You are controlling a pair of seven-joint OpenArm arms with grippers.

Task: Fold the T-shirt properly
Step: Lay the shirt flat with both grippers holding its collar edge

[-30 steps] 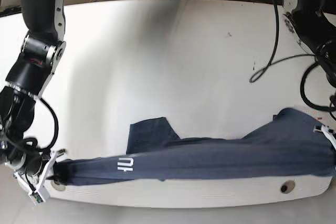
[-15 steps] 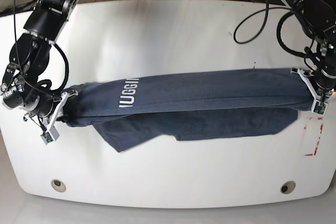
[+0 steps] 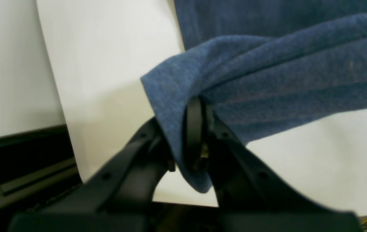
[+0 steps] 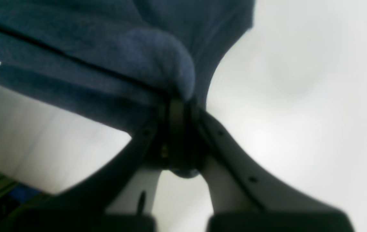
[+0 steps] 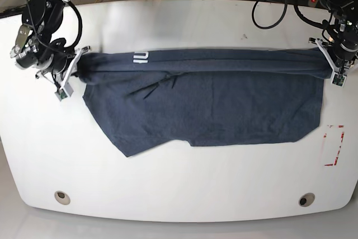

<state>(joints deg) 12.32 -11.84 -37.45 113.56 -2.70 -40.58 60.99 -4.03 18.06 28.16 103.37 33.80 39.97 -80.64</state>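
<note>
Both claws are clenched on the T-shirt [image 5: 207,102]. At 3 o'clock of the white bench [image 5: 179,188], the left claw [image 5: 334,65] pinches one end of the bunched upper edge; in its wrist view the left claw [image 3: 194,141] has the blue fabric [image 3: 267,74] folded between the black fingers [image 3: 193,129]. At 9 o'clock, the right claw [image 5: 71,74] grips the other end; in its own view the right claw [image 4: 175,135] bites a rounded fold of the shirt [image 4: 106,58]. The cloth is stretched between them, and its lower part lies flat on the bench toward 6 o'clock. White lettering [image 5: 140,56] shows near the right claw.
</note>
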